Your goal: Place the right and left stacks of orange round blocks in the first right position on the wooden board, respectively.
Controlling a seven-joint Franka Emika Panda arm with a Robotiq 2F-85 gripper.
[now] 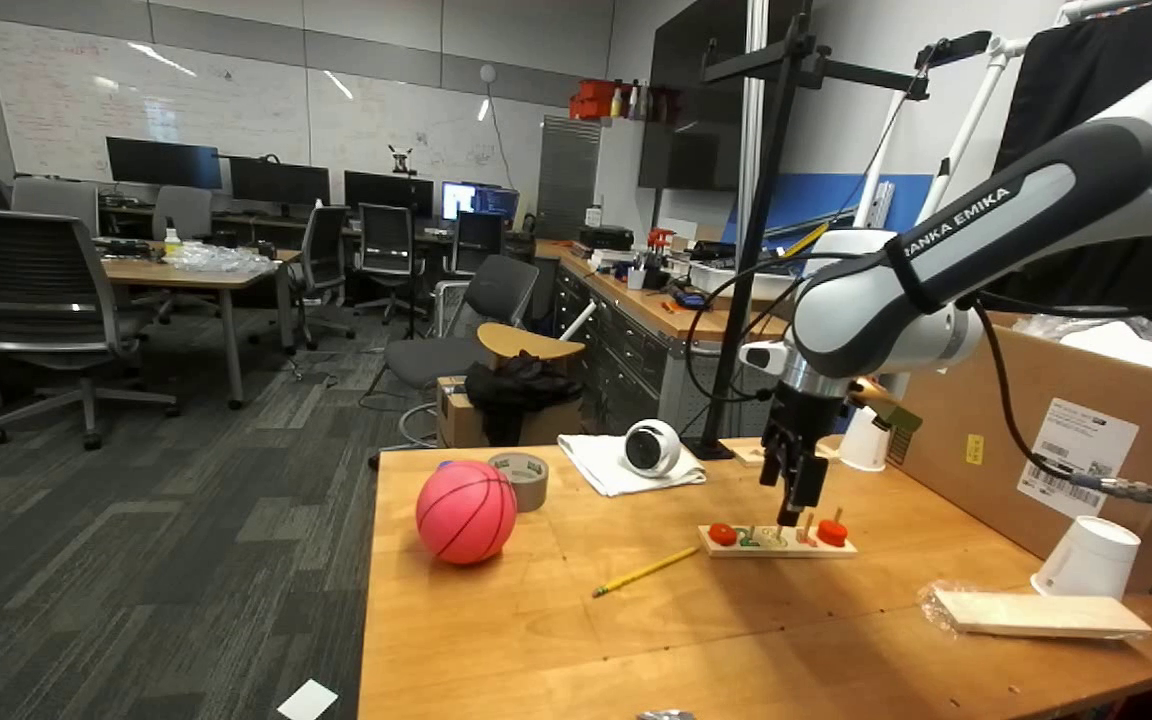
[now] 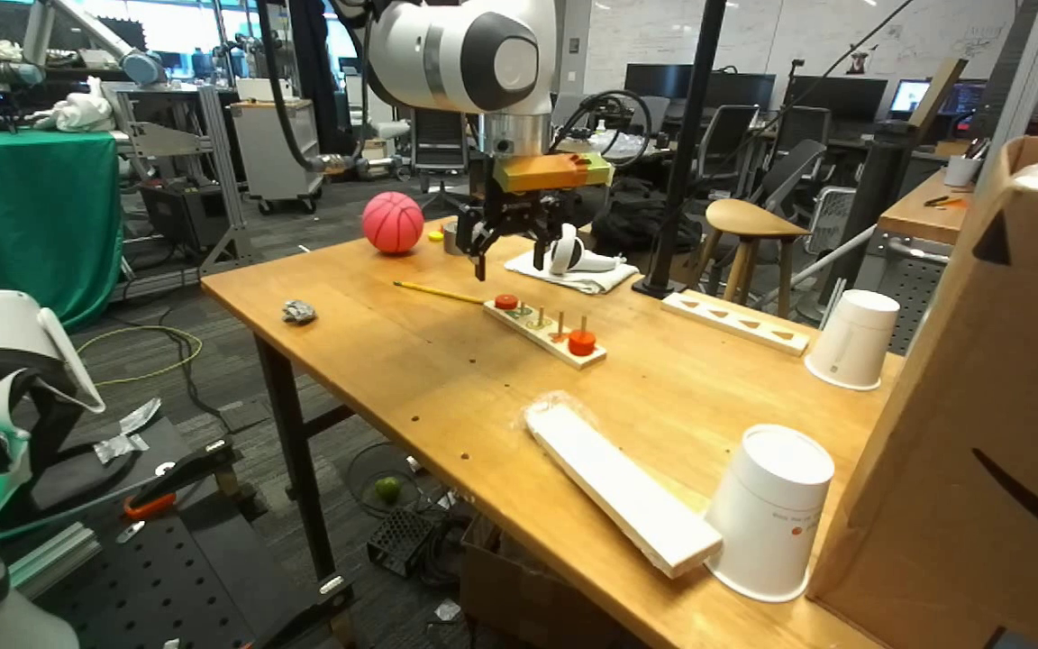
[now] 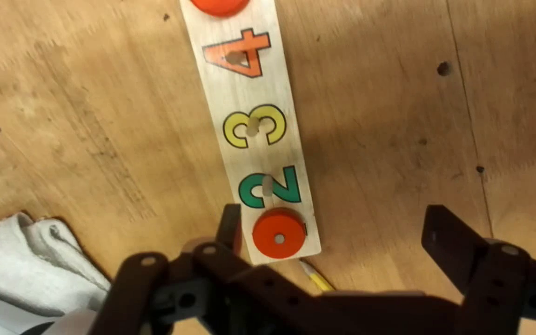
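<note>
- The wooden board lies flat on the table; in the wrist view its long axis runs top to bottom with a slight lean, the lower end further right, and the painted 2, 3 and 4 have their tops toward the left

- In an exterior view the tall red stack marks the board's near end and the low red stack its far end, the axis slanting down to the right between them

- Bare pegs rise from the 2, 3 and 4; the low red stack sits on its own peg, next to the 2

- The tall red stack is cut off by the wrist view's top edge; how many rounds each stack holds is hard to make out

- The gripper points down above the board, its jaws spread wide; in an exterior view the fingers line up side-on, so the gap hardly reads there

- The pencil has its tip just beside the low-stack end, its rear hidden by the gripper in the wrist view

- Further out, the pink ball partly covers the tape roll, and a white gadget rests on the cloth
</note>
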